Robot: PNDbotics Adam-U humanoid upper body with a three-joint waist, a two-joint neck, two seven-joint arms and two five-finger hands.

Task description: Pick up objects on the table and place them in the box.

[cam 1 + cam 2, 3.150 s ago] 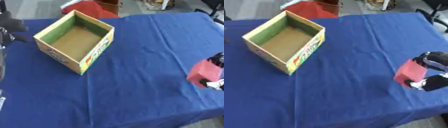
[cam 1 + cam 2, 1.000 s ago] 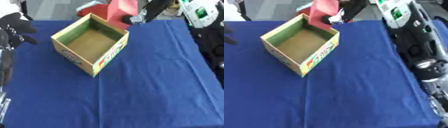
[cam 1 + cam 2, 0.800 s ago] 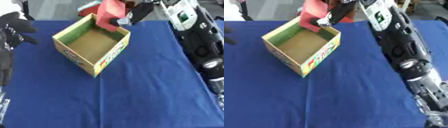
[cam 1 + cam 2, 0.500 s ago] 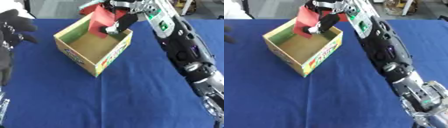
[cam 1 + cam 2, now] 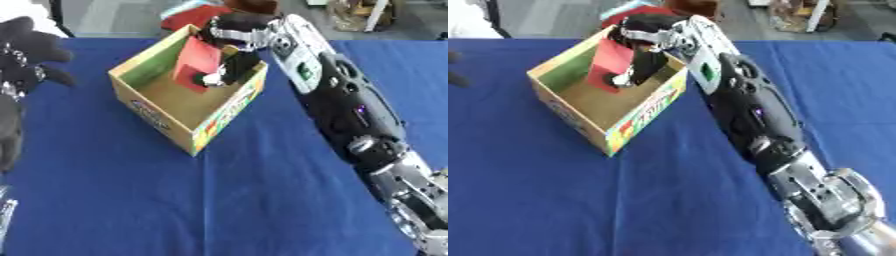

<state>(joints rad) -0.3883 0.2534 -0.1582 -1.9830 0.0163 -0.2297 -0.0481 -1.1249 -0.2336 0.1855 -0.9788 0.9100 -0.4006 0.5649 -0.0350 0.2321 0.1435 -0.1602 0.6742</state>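
Note:
An open cardboard box (image 5: 154,108) with green inner walls stands on the blue table toward the far left. My right hand (image 5: 229,34) reaches over its far rim from the right, shut on a red block (image 5: 196,62) that hangs tilted inside the box, above its brown floor. My left hand (image 5: 24,55) shows black at the left edge, level with the box, its fingers spread open and holding nothing.
The blue tablecloth (image 5: 219,200) covers the whole table. My right arm (image 5: 350,125) stretches across the right half from the lower right corner. A red thing (image 5: 197,15) lies on the floor beyond the far edge.
My right hand has carried the red block from the table's right side over into the box. The camera view has also shifted.

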